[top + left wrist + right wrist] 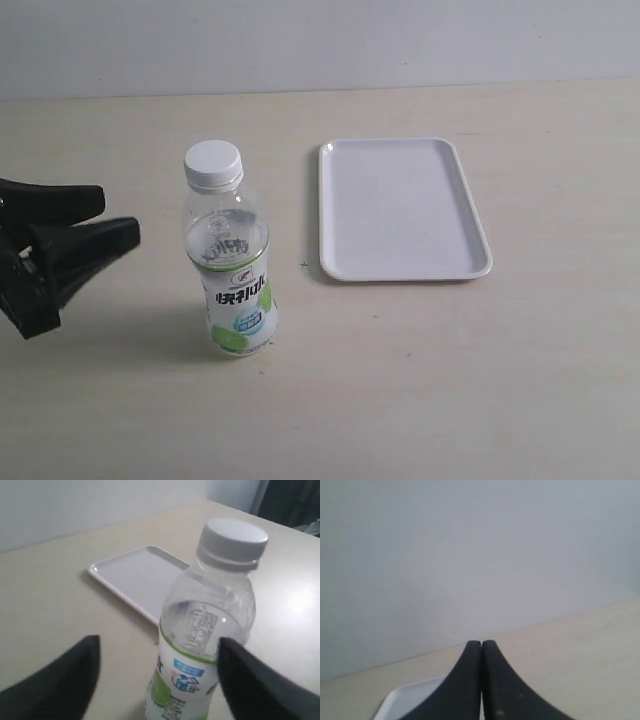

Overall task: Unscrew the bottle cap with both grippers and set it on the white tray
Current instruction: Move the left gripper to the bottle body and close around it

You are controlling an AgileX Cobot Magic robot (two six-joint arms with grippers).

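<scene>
The clear bottle (230, 270) stands upright on the table with its white ribbed cap (213, 163) screwed on. My left gripper (118, 215) is open at the left of the exterior view, a short way from the bottle. In the left wrist view the bottle (202, 645) stands between the spread black fingers (75, 672), closer to one of them; the cap (232, 542) rises above the jaws. The white tray (400, 208) lies flat to the right of the bottle. My right gripper (481, 644) is shut on nothing, out of the exterior view, away from the tray (407, 700).
A pale wall (320, 40) runs along the far edge of the light table (450, 380). Dark objects (290, 500) stand beyond the table in the left wrist view.
</scene>
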